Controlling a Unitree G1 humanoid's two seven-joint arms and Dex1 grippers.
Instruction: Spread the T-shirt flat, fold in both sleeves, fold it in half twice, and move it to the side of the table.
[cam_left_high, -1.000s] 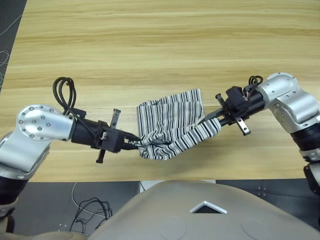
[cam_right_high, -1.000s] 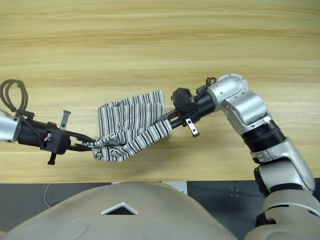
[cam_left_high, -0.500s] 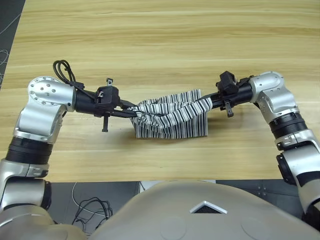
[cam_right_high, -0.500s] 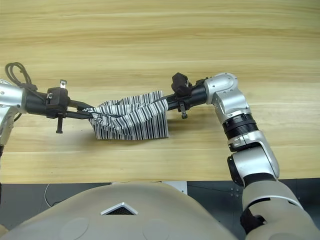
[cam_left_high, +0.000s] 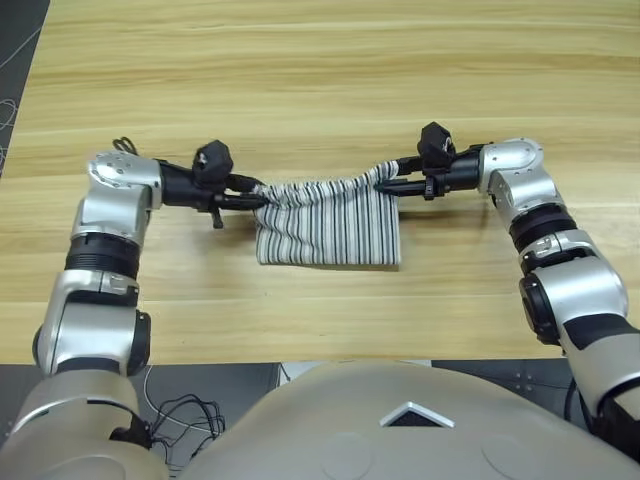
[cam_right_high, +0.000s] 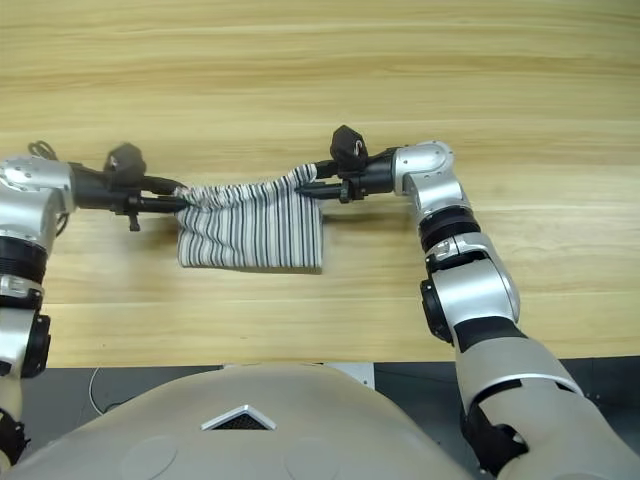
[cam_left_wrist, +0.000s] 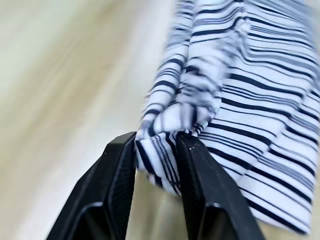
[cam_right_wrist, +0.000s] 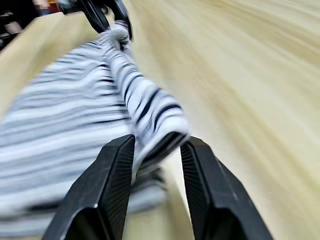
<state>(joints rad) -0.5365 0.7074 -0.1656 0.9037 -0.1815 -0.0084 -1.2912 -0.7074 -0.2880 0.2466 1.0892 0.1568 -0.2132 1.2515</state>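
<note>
The black-and-white striped T-shirt (cam_left_high: 330, 225) is folded small and lies on the wooden table (cam_left_high: 320, 80), its far edge stretched taut between both grippers. My left gripper (cam_left_high: 258, 196) is shut on the shirt's far left corner; the wrist view shows the bunched cloth (cam_left_wrist: 165, 150) pinched between its black fingers (cam_left_wrist: 117, 170). My right gripper (cam_left_high: 382, 180) is shut on the far right corner, with the fabric (cam_right_wrist: 150, 130) squeezed between its pads (cam_right_wrist: 115, 175). The shirt's near part rests flat on the wood.
The table's front edge (cam_left_high: 300, 362) runs just below the shirt, with dark floor and cables (cam_left_high: 175, 415) beyond. Bare wood stretches far behind and to both sides of the shirt.
Both grippers have carried the shirt's near edge away and down over the cloth, to its far side. The shirt now lies as a smaller rectangle, pulled straight along its far edge.
</note>
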